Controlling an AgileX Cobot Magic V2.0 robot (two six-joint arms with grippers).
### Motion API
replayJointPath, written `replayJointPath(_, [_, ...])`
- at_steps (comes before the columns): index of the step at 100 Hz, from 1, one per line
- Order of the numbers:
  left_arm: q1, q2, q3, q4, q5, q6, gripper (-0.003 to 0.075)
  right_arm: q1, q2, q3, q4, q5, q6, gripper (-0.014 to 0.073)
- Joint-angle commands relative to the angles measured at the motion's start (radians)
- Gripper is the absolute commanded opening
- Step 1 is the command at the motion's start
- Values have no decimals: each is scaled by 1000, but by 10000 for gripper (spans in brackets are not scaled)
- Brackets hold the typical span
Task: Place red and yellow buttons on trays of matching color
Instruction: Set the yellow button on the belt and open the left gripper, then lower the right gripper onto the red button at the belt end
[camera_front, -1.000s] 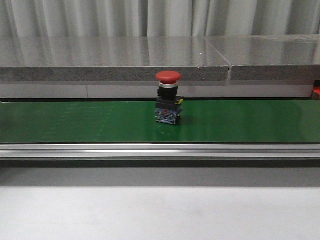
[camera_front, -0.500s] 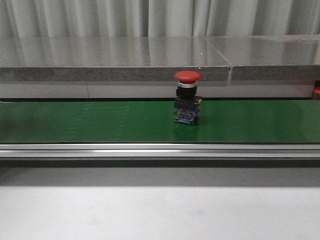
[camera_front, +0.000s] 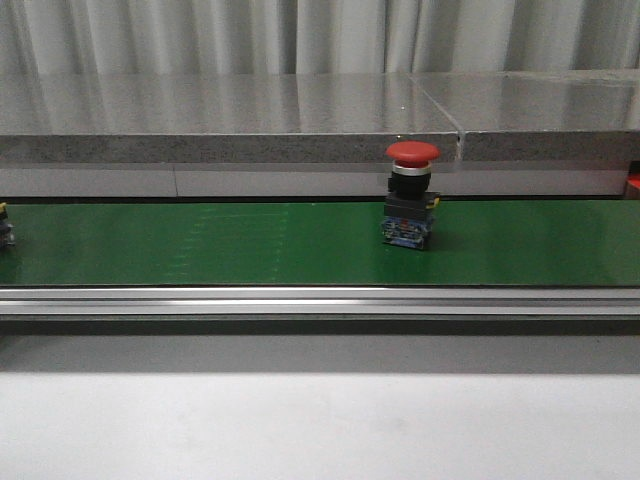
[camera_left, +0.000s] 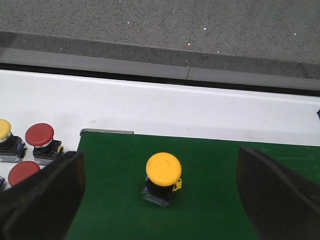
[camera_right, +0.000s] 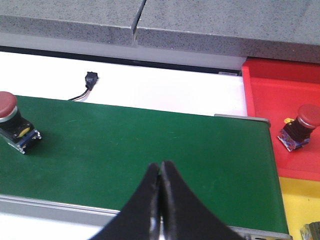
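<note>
On the belt: red button (camera_front: 411, 196) stood upright on the green conveyor (camera_front: 200, 245), right of centre in the front view.
Second button: yellow button (camera_left: 163, 172) sat upright on the belt's left end, between the left tool's fingers (camera_left: 42, 197).
Left tool (camera_left: 160, 200): released, jaws wide.
Right tool (camera_right: 160, 187): clenched, empty.
Key relation: red button lay to the right tool's left, with the red tray (camera_right: 280, 95) on its right; right arm looked nearer.
Off-belt: spare buttons (camera_left: 40, 142) beside the belt.
</note>
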Motion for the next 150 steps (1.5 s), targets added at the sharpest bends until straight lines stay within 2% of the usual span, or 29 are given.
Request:
replayJointPath(1, [-10, -96, 35, -2, -75, -1, 608, 2, -1, -27, 1, -77, -8, -68])
replayJointPath(27, [-10, -376, 204, -2, -45, -1, 603, 2, -1, -27, 1, -83, -8, -68])
replayJointPath(36, [-10, -453, 250, -2, -41, -1, 554, 2, -1, -27, 1, -88, -8, -68])
replayJointPath(46, [-10, -524, 290, -2, -40, -1, 426, 2, -1, -27, 1, -82, -8, -68])
replayJointPath(69, [-10, -564, 309, -2, -38, -1, -15, 2, -1, -27, 1, -57, -8, -46])
replayJointPath(75, [-10, -564, 309, -2, -38, -1, -19, 2, -1, -27, 1, -54, -8, 6])
replayJointPath(82, [-10, -564, 309, -2, -38, -1, -19, 2, -1, -27, 1, -53, -8, 122])
replayJointPath(99, [-10, -564, 309, -2, -38, -1, -19, 2, -1, -27, 10, -53, -8, 531])
replayJointPath(108, [-10, -564, 309, -2, -38, -1, -19, 2, -1, -27, 50, -53, -8, 666])
replayJointPath(129, [-10, -564, 309, -2, -38, -1, -19, 11, 38, -50, 62, -47, -19, 645])
replayJointPath(150, [-10, -564, 309, -2, -38, -1, -19, 11, 205, -134, 62, 7, -60, 645])
